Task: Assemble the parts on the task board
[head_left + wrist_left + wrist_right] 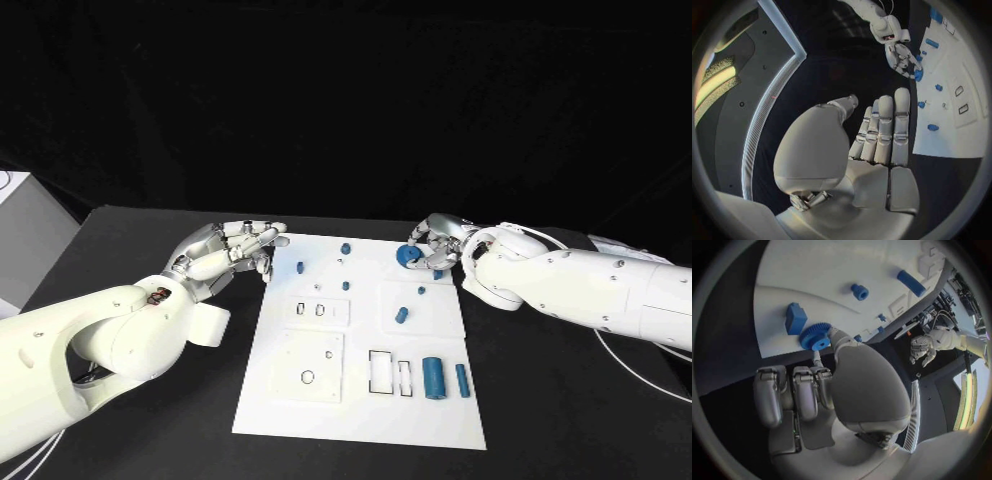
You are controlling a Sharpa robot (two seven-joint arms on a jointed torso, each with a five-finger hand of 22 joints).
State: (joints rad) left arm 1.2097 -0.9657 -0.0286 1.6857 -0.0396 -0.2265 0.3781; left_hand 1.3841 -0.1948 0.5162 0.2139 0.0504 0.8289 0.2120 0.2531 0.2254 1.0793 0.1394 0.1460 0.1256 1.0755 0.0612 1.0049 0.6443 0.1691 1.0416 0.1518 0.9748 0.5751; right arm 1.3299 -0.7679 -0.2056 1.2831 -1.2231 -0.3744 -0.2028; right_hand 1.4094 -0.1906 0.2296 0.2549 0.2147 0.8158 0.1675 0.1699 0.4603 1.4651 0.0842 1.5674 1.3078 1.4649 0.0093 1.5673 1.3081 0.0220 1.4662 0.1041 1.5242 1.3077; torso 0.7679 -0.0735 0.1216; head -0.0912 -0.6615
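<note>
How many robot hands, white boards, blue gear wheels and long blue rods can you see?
Robot hands: 2, left hand and right hand
White board: 1
Blue gear wheel: 1
Long blue rods: 2, thick rod and thin rod
Total: 6

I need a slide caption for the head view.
Right hand holds a blue gear over the white task board; left hand waits.

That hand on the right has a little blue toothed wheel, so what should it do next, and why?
Probably lower the blue gear onto the white board and seat it. The right hand holds it in its fingertips at the board's far edge, beside a small blue block, while the left hand waits open off the board.
</note>
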